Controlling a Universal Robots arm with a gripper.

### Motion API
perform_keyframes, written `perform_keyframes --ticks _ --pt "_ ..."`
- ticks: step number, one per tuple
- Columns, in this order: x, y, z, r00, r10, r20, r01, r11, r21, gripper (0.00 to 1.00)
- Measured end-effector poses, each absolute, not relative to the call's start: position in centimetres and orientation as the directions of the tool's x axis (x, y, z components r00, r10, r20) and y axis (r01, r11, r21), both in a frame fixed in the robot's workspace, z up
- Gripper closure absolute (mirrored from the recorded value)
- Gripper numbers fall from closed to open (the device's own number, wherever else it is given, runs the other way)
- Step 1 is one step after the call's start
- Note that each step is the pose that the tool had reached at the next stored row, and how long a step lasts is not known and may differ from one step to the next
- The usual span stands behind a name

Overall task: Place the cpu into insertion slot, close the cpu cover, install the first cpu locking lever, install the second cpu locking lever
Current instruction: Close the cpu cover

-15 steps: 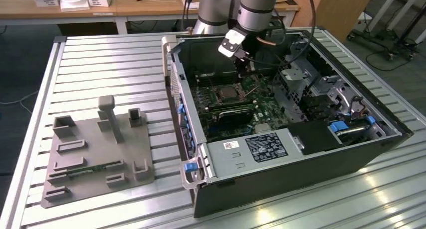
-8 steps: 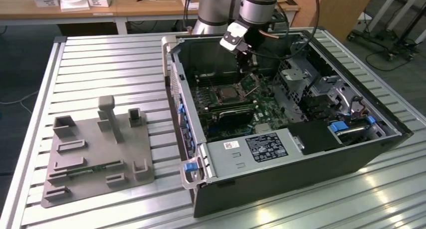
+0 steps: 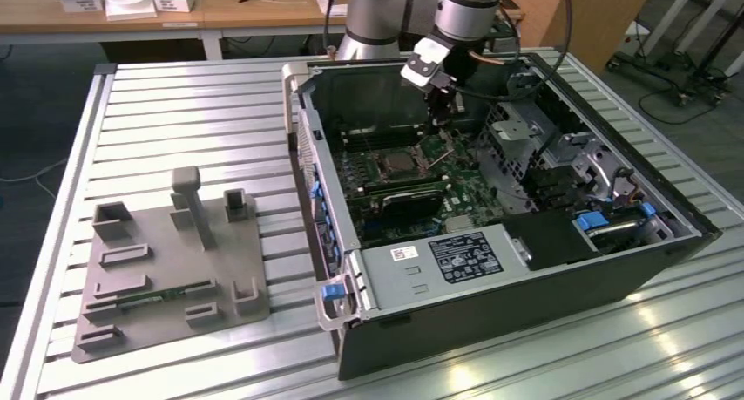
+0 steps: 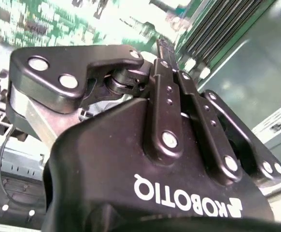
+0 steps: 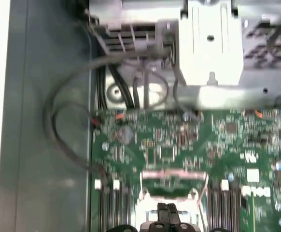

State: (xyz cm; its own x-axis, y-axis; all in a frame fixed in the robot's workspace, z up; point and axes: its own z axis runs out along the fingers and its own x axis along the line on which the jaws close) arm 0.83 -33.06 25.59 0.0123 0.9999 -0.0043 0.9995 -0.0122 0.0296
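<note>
The gripper (image 3: 438,137) hangs from the arm inside the open computer case (image 3: 651,243), which lies on its side on a slatted metal table (image 3: 186,112). Its two black fingers are pressed together at the tips, and nothing is visible between them in both wrist views (image 4: 161,52) (image 5: 167,212). In the exterior view, the fingertips point down at the green circuit board (image 3: 471,186), just beside the insertion slot (image 3: 395,165) on the exterior view's right and slightly beyond it. The cpu (image 3: 396,164) shows as a grey square face in the middle of the insertion slot, with a silver frame around it. Whether the cpu cover is fully down cannot be told. In the first wrist view, the silver rim of the insertion slot (image 5: 173,173) lies just ahead of the fingertips, with rows of long memory slots (image 5: 109,208) on both sides. A grey cable (image 5: 58,125) loops in front of the case's side wall next to the board. A grey box with a white label (image 3: 456,256) sits at the near end of the case. A grey fixture plate (image 3: 163,269) rests on the table, well apart from the case, on the exterior view's left.
</note>
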Motion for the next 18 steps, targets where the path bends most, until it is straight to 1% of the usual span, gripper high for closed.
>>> perform_keyframes --ticks 7,18 --pt "1.8 -33.1 26.1 0.012 1.000 -0.003 0.999 -0.012 0.030 0.90" --pt "2.9 -33.1 26.2 0.012 1.000 -0.003 0.999 -0.012 0.030 0.90"
